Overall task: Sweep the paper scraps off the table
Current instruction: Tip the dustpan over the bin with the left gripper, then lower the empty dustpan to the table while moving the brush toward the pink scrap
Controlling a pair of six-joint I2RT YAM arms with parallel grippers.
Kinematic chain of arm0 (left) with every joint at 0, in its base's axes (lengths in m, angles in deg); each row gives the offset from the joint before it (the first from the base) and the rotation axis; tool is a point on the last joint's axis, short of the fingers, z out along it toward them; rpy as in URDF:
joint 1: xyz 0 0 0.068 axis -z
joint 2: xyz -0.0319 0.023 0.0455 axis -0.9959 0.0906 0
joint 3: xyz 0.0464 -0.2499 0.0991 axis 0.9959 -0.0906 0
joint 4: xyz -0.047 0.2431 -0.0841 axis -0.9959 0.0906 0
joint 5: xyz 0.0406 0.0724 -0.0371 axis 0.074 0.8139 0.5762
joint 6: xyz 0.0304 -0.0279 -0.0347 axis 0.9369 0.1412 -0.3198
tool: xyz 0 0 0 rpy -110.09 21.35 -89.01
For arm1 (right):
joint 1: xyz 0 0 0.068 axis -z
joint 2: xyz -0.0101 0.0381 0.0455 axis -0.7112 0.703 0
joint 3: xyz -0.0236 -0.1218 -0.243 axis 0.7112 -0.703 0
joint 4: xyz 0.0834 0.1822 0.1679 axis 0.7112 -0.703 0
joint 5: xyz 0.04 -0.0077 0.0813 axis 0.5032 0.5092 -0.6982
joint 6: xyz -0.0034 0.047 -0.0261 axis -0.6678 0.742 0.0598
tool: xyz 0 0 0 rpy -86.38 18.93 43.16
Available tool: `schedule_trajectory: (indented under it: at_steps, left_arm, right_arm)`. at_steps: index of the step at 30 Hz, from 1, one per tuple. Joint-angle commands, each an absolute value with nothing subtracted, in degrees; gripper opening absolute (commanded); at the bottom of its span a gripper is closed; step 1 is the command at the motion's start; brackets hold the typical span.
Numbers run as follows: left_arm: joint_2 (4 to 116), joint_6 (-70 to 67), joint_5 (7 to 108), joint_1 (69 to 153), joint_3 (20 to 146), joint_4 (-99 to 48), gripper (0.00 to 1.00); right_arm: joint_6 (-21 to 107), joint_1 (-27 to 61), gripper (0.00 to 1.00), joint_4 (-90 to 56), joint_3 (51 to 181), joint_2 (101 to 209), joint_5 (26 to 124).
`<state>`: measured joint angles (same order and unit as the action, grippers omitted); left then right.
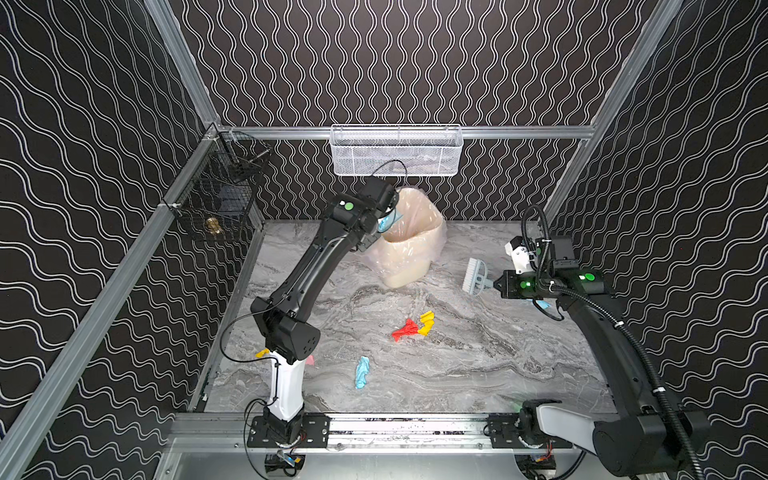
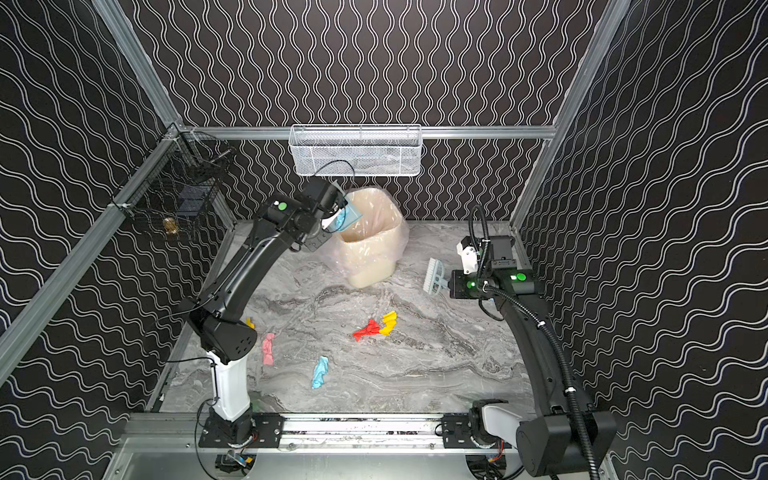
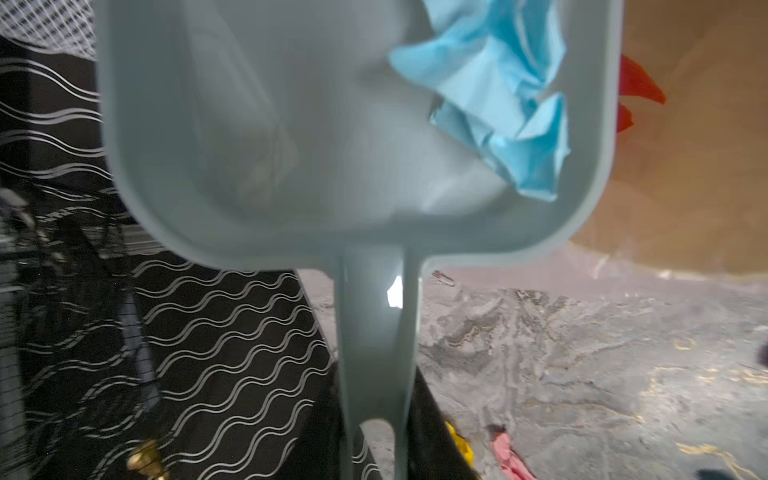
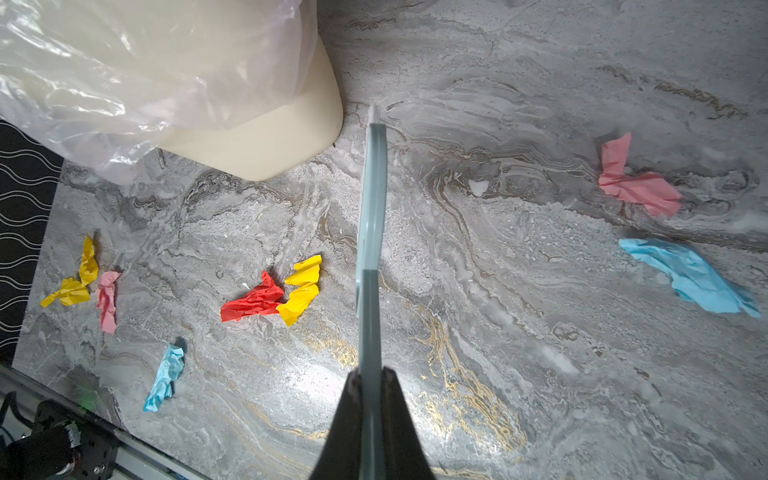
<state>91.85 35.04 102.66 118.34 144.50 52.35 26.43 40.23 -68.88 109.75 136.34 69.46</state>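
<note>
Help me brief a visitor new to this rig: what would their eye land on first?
Likely the bright paper scraps strewn over the grey marble table, red and yellow together mid-table, blue, pink and yellow ones around them. Next, the pale blue dustpan in the left gripper, raised at the rim of the plastic-lined bin at the back, a crumpled blue scrap inside it. The right gripper holds a white-bristled brush right of the bin.

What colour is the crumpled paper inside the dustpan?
Light blue; the paper scrap shows best in the left wrist view.
</note>
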Motion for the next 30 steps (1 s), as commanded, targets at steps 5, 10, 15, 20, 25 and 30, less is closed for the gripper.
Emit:
schedule_trajectory:
  at_steps: [5, 10, 15, 20, 25, 30]
  left_arm:
    - [92.6, 47.9, 123.0, 121.3, 140.5, 40.5, 0.00]
    - [92.0, 54.8, 126.6, 123.1, 139.0, 33.1, 0.00]
    - [91.1, 56.6, 126.8, 123.2, 137.0, 30.1, 0.00]
    - [89.8, 53.6, 125.1, 124.6, 136.9, 30.2, 0.00]
    - [84.8, 45.7, 117.5, 128.4, 133.6, 30.7, 0.00]
    - [78.9, 35.1, 103.5, 130.5, 129.3, 33.1, 0.00]
  right_arm:
    - [26.3, 40.2, 0.00, -67.6, 109.6, 135.8, 67.5]
    - [26.2, 40.2, 0.00, -67.3, 108.4, 135.4, 67.8]
    - [26.1, 40.2, 0.00, -67.2, 107.9, 135.0, 68.4]
    - [26.8, 40.2, 0.00, -67.3, 107.7, 134.5, 73.9]
    - [28.4, 40.2, 0.00, -66.7, 107.1, 134.4, 83.8]
    - [29.4, 40.2, 0.00, -66.0, 108.4, 135.8, 96.4]
